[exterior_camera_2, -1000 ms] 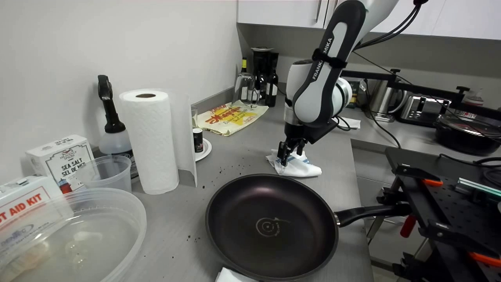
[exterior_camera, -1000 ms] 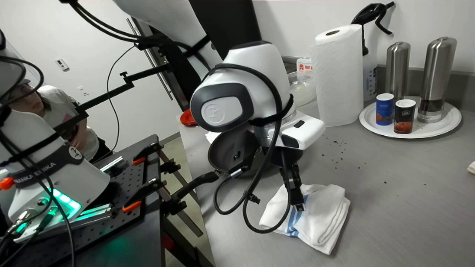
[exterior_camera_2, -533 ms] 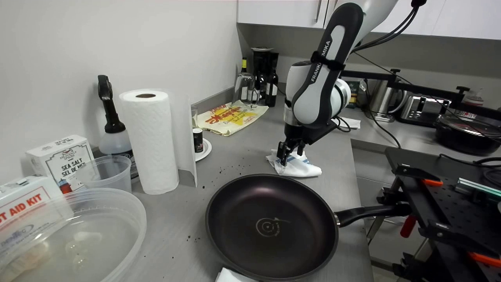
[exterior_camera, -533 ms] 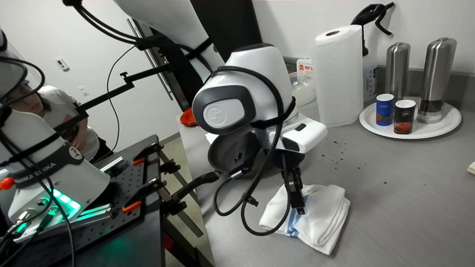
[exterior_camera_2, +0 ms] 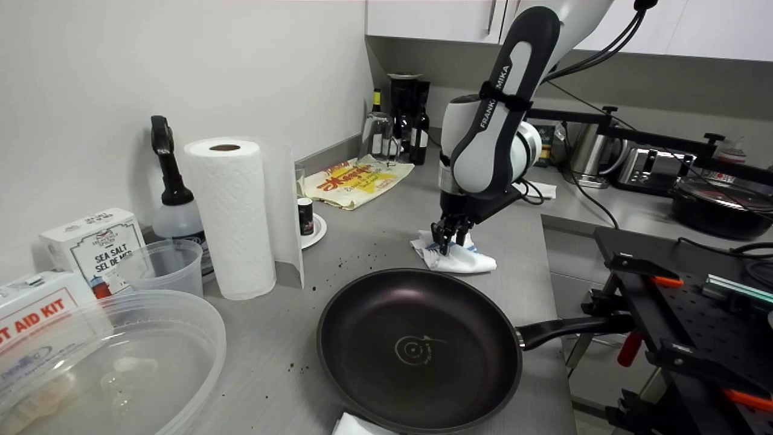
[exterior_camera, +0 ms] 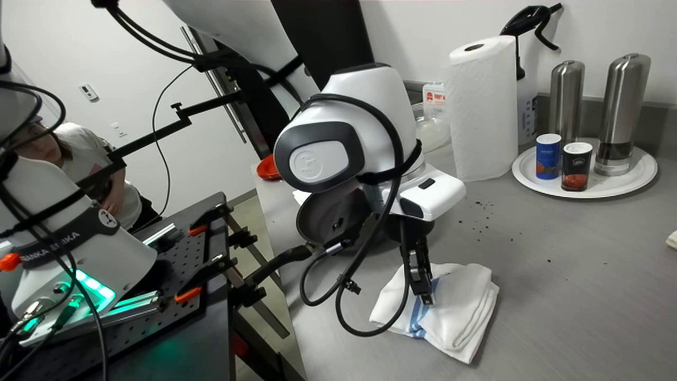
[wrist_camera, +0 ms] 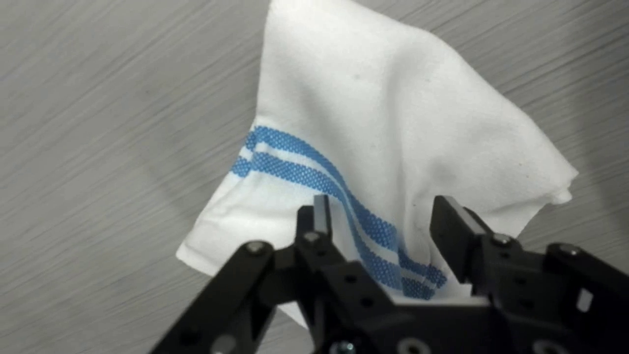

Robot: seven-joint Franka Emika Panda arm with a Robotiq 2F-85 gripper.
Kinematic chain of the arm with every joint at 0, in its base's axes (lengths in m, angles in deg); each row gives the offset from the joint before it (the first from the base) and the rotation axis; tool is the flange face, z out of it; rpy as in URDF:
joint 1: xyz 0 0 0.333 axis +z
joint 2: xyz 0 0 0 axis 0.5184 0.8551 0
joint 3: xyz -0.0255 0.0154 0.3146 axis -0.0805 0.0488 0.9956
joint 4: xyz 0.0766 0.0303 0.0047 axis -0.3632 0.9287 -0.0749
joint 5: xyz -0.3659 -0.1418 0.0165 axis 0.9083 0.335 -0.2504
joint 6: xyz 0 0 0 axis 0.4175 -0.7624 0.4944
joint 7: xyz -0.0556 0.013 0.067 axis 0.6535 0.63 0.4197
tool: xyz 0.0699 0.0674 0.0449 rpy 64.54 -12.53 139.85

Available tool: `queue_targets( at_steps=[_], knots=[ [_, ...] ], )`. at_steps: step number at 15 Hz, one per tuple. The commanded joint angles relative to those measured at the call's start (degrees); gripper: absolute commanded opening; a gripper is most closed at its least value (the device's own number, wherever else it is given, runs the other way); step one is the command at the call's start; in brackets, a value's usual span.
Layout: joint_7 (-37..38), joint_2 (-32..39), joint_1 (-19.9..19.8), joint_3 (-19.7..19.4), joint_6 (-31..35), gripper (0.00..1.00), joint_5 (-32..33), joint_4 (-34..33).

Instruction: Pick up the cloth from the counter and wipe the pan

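The white cloth (wrist_camera: 354, 93) with blue stripes lies rumpled on the grey counter (wrist_camera: 123, 123). It also shows in both exterior views (exterior_camera: 460, 312) (exterior_camera_2: 465, 262). My gripper (wrist_camera: 382, 211) is over the cloth, pointing down, with its fingers apart and nothing held between them. The stripes run through the gap between the fingers. In the exterior views the fingertips (exterior_camera: 427, 300) (exterior_camera_2: 452, 243) are at or just above the cloth; I cannot tell whether they touch it. The dark pan (exterior_camera_2: 416, 320) stands beside the cloth; in an exterior view the pan (exterior_camera: 322, 214) is partly hidden by my arm.
The pan's handle (exterior_camera_2: 574, 326) reaches past the counter edge. A paper towel roll (exterior_camera_2: 232, 223) and a clear tub (exterior_camera_2: 211, 338) stand along the wall side. A white tray (exterior_camera: 624, 185) holds shakers and mills. Another white cloth piece (exterior_camera_2: 359, 426) lies by the pan's rim.
My gripper has turned slightly over the cloth, and its fingers look closer together in an exterior view. The cable loop has swung slightly. The cloth and pan have not moved.
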Motion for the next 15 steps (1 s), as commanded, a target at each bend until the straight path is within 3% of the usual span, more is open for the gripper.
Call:
queue_targets(
  at_steps=[1, 4, 14, 15],
  knots=[
    [1.58, 0.84, 1.85, -1.27, -1.66, 0.26, -1.28, -1.11],
    [2.24, 0.81, 2.16, -1.49, -2.30, 0.01, -1.32, -1.11],
    [3.17, 0.83, 1.27, -0.24, -2.03, 0.01, -2.70, -1.30],
    [1.23, -2.79, -0.70, -0.01, -0.63, 0.01, -2.65, 3.26]
  ],
)
